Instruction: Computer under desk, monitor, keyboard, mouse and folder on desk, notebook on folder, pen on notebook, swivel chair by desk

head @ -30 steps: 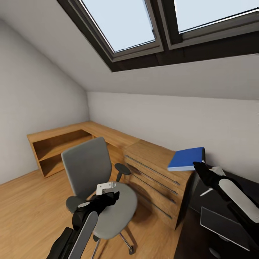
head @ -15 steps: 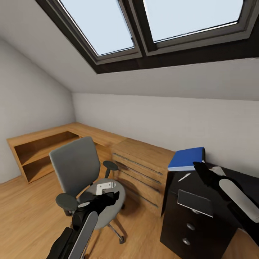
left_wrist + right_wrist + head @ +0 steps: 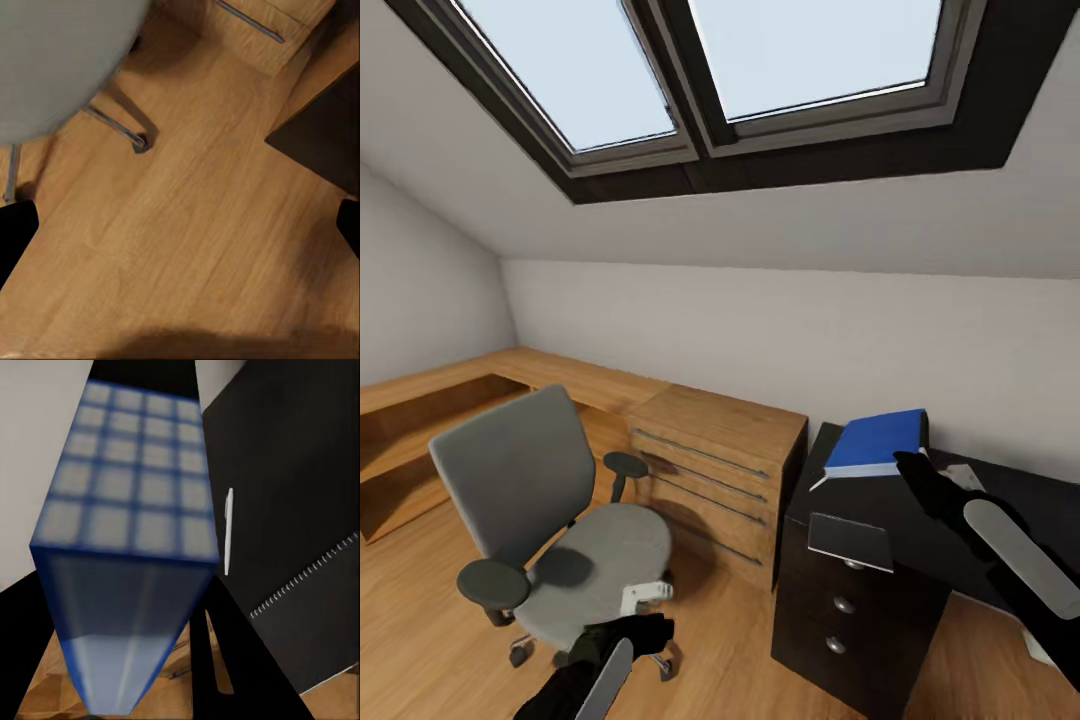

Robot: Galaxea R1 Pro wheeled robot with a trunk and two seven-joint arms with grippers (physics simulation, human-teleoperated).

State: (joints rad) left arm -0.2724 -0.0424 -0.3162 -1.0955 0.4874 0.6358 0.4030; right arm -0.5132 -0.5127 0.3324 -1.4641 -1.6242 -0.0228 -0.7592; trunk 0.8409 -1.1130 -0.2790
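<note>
Wood floor (image 3: pixel 420 600): light planks, running under the chair and both furniture units.
Low shelf unit (image 3: pixel 420 400): wooden, along the far left wall, meeting a wooden drawer chest (image 3: pixel 710 470) toward the middle.
Swivel chair (image 3: pixel 550 520): grey seat and back, dark armrests, standing on the floor left of the drawer chest, apart from the desk; its seat is bare.
Left end effector (image 3: pixel 645 625): low in the head view, just in front of the chair's seat edge; in the left wrist view its two dark fingertips (image 3: pixel 15 232) sit wide apart with nothing between them, over floor and a chair leg caster (image 3: pixel 139 142).
Desk (image 3: pixel 880 520): black, with round-knobbed drawers on its left end, right of the wooden chest.
Notebook (image 3: pixel 300 585): dark cover with spiral binding, lying on the desk top.
Pen (image 3: pixel 228 531): white, lying on the desk just beside the notebook.
Folder (image 3: pixel 875 442): blue, held above the desk's left end.
Right end effector (image 3: pixel 912 470): clamped on the folder's near edge; the right wrist view has the blue, grid-patterned folder (image 3: pixel 127 547) between its dark fingers.
</note>
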